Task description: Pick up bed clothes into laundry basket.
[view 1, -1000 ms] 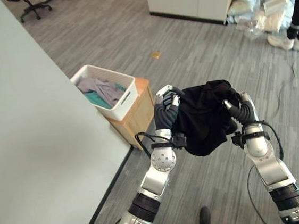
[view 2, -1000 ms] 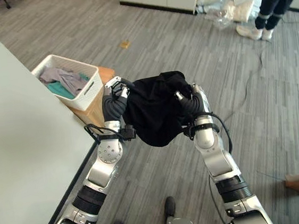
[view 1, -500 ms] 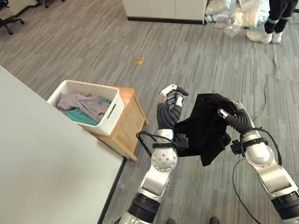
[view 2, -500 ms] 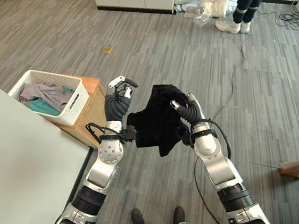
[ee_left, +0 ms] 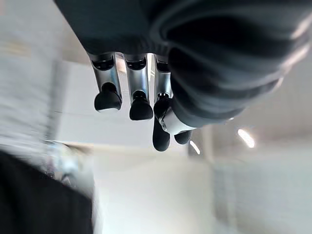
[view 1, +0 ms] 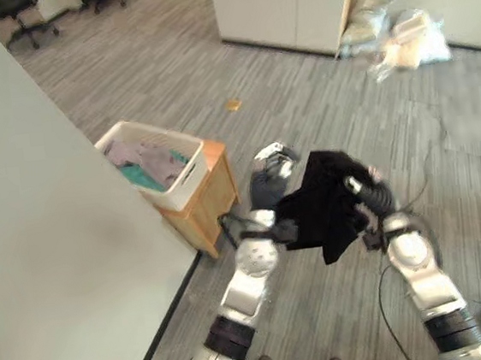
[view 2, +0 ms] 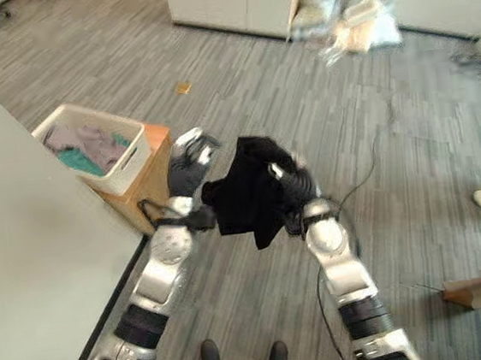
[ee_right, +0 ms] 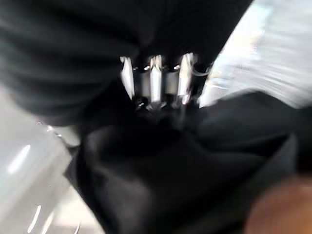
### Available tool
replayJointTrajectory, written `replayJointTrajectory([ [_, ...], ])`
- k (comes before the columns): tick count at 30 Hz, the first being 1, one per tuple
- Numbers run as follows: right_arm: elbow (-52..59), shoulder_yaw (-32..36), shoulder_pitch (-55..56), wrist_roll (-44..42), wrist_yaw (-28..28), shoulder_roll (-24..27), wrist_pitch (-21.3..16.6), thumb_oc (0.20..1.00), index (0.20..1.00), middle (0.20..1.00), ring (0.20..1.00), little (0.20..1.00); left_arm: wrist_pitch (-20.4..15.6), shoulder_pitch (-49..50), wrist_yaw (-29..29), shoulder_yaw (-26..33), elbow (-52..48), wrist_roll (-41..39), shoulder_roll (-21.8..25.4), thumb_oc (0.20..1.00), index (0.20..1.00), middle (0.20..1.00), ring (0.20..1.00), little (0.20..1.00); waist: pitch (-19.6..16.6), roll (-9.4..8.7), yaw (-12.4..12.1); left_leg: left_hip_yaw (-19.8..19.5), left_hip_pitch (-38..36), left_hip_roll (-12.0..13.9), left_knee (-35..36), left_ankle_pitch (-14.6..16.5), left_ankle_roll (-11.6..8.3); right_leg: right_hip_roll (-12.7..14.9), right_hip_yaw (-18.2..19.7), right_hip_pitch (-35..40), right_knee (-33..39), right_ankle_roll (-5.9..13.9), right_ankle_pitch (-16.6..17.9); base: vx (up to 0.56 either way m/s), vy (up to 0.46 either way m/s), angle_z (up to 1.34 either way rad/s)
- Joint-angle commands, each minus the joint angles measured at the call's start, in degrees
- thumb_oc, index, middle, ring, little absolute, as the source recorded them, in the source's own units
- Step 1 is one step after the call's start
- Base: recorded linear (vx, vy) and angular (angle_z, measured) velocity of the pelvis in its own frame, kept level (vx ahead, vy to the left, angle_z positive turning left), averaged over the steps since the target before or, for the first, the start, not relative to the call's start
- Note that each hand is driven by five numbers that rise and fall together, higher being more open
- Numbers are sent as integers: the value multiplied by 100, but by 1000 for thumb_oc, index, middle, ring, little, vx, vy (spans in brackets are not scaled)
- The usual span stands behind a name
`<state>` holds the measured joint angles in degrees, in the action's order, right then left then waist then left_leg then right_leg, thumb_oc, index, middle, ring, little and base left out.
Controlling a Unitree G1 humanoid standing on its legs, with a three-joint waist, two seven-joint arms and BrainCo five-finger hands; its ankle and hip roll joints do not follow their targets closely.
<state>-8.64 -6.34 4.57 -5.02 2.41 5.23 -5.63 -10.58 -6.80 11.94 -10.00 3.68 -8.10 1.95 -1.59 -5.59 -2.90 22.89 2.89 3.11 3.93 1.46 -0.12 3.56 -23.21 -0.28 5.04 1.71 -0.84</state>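
In the left eye view, the black crumpled cloth garment (view 1: 329, 205) hangs in the centre of the frame, held up by the right hand (view 1: 363, 186), which has its fingers curled into the fabric. Half a second ago both hands were close to the garment in the same way, but one second ago the left hand (view 1: 267, 170) also held it; now this hand stands free at the garment's left edge. The white plastic laundry basket with slotted sides (view 1: 190, 175) sits at middle left on a small light wooden cabinet (view 1: 211, 204), with grey and teal clothes (view 1: 146, 159) already inside.

In the right eye view the scene reads the same; the whole picture has shifted, so the camera has moved.

In the left wrist view, the left hand's fingers (ee_left: 108, 92) are bent but empty.

In the right wrist view, the fingers (ee_right: 155, 78) are sunk in black fabric.

I judge that the garment must now go to the basket with one hand only.
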Motion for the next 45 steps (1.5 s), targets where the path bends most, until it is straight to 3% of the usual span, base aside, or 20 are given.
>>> replayJointTrajectory([
  [1,399,237,88,-210,-120,-284,-377,200,200,200,200,200,-45,-14,-140,-193,207,-18,185,200,200,200,200,200,-130,-43,-258,705,-341,562,107,-39,-405,325,-350,326,-775,486,-442,-125,-177,9],
  [4,886,171,-450,5,-4,-175,-207,200,200,200,200,200,42,-107,-100,-157,208,20,221,200,200,200,200,200,-92,-108,-224,786,-144,652,107,-127,-409,187,-341,93,-326,419,-181,-51,-147,5],
  [9,1230,364,-965,295,222,134,26,200,200,200,200,200,177,-282,-216,-250,253,12,160,200,200,200,200,200,-33,-63,-116,767,-275,764,107,-56,-614,492,-861,-875,-22,565,682,106,-221,-9],
  [13,1593,445,-939,315,185,377,269,200,200,200,200,200,198,-181,-252,-364,348,7,-93,200,200,200,200,200,-72,-26,-142,992,-859,658,-347,313,-803,718,-1180,-520,-4,414,638,239,-167,26],
  [15,1620,445,-997,334,105,527,342,200,200,200,200,200,164,-199,-202,-417,422,43,-219,200,200,200,200,200,38,-74,-231,897,-578,895,-1595,707,-880,766,-1170,-237,-4,355,515,161,-200,1],
  [16,1647,477,-1037,390,84,694,372,200,200,200,200,200,151,-277,-161,-449,443,70,-306,200,200,200,200,200,176,-70,-327,527,-57,1132,-2626,647,-875,702,-1151,-21,-4,293,375,126,-188,0],
  [19,1512,583,-1146,462,104,818,404,200,200,200,200,200,177,-353,-193,-478,518,73,-403,200,200,200,200,200,241,-102,-375,153,776,818,-2714,768,-583,709,-1204,82,-4,278,224,114,-114,-3],
  [20,1467,586,-1192,498,111,840,405,200,200,200,200,200,160,-377,-205,-479,496,68,-411,200,200,200,200,200,254,-80,-384,153,960,763,-2455,605,-484,647,-1177,130,-4,262,180,285,-21,6],
  [21,1188,584,-1453,641,107,979,461,200,200,200,200,200,127,-439,-250,-523,487,79,-418,200,200,200,200,200,212,41,-413,558,1062,855,-1660,-1,-395,416,-1171,258,-4,207,-25,252,-2,9],
  [22,1169,585,-1472,644,107,981,455,200,200,200,200,200,126,-449,-251,-517,489,80,-423,200,200,200,200,200,222,35,-426,583,1020,834,-1581,-44,-397,424,-1155,255,-4,202,-23,331,31,-5],
  [24,600,672,-2272,913,193,1327,667,200,200,200,200,200,133,-688,-253,-584,653,104,-417,200,200,200,200,200,126,226,-421,1893,969,1198,-80,-488,-378,203,-1282,561,-4,171,-386,380,48,-16],
  [25,593,673,-2283,913,194,1330,664,200,200,200,200,200,132,-700,-253,-578,659,104,-422,200,200,200,200,200,142,228,-429,1907,942,1187,-46,-506,-379,206,-1274,570,-4,172,-385,351,33,15],
  [27,452,715,-2657,1080,144,1471,855,200,200,200,200,200,198,-793,-238,-577,816,83,-442,200,200,200,200,200,-5,317,-278,2786,744,1551,51,-556,-294,48,-1465,680,-4,181,-386,372,0,34],
  [30,327,791,-2997,1450,106,1517,1026,200,200,200,200,200,224,-742,-159,-392,884,-42,-389,200,200,200,200,200,-215,337,-398,2577,566,1355,51,-866,-275,-62,-1345,1026,-4,335,-554,472,63,33],
  [33,219,937,-3496,1743,-46,1708,1257,200,200,200,200,200,210,-686,-194,-416,758,-25,-266,200,200,200,200,200,-354,334,-422,2381,117,1041,107,-894,-209,151,-1262,1091,-1119,681,-841,504,170,31],
  [36,325,1094,-3701,1844,-171,1860,1405,200,200,200,200,200,176,-712,-201,-431,766,-10,-245,200,200,200,200,200,-344,272,-271,2091,11,849,107,-667,-132,630,-795,521,-2003,775,-630,242,62,64],
  [40,548,1206,-3788,1982,-282,1937,1525,200,200,200,200,200,113,-686,-210,-473,854,8,-308,200,200,200,200,200,-312,229,-129,1722,-81,798,107,-494,-221,568,-422,-45,-1263,678,-540,209,-129,66],
  [42,979,1315,-3550,1995,-282,1974,1538,200,200,200,200,200,21,-509,-209,-538,1011,15,-316,200,200,200,200,200,-182,164,136,1048,-192,682,107,-445,-270,378,623,-568,-67,572,278,336,-341,111],
  [44,1256,1342,-3519,2016,-227,2075,1614,200,200,200,200,200,-65,-370,-178,-551,1299,-45,-382,200,200,200,200,200,-117,199,251,488,-251,645,107,-287,-276,424,1759,-1102,-4,735,285,309,-168,237],
  [45,1332,1374,-3599,1960,-247,2059,1566,200,200,200,200,200,-8,-207,-242,-496,1140,-44,-378,200,200,200,200,200,-137,135,185,345,-323,565,107,-296,-236,497,1616,-949,-4,730,218,143,-79,186],
])
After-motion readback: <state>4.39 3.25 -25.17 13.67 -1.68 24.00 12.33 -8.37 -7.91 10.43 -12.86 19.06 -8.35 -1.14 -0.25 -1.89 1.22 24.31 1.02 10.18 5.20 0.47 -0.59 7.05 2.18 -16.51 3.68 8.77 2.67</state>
